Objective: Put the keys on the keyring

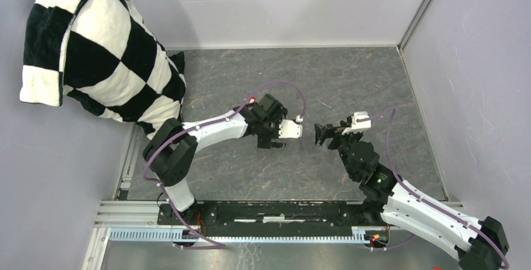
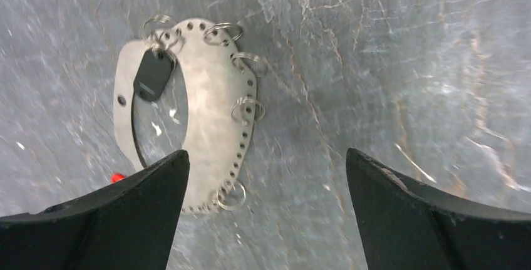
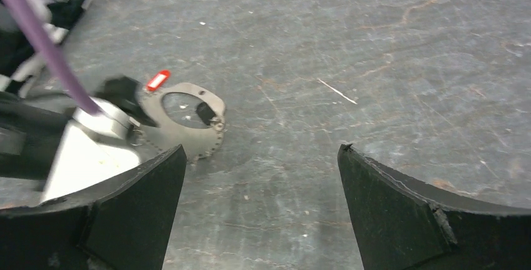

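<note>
Fingers (image 2: 138, 213) of L gripper (image 2: 266, 153) are standing wide apart, gripping nothing, hovering over the keyring (image 2: 213, 94), which is lying flat on the grey table (image 2: 388, 63). Black-headed key (image 2: 153, 76) is resting across its opening, w/ a red tag (image 2: 116, 177) peeking beside its edge. R gripper (image 3: 262, 147) is gaping too, empty, nearby.
</note>
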Available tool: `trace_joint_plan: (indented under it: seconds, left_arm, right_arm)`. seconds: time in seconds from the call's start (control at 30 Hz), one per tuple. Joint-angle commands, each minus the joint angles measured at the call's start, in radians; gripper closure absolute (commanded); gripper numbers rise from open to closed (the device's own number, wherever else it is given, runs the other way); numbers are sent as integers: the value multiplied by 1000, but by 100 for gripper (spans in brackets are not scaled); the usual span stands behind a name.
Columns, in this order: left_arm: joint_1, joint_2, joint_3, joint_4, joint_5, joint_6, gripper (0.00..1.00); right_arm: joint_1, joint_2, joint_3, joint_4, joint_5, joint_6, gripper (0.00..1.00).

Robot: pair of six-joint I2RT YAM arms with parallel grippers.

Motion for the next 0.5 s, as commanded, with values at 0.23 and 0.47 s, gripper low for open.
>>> trace_joint_plan:
  seconds: [0.23, 0.47]
  left_arm:
    - [521, -237, 176, -90, 344, -517, 0]
    - [833, -352, -244, 388, 304, -753, 0]
  right_arm:
    - [-295, 169, 58, 147, -43, -147, 2]
    - [-493, 379, -61, 430, 93, -291, 2]
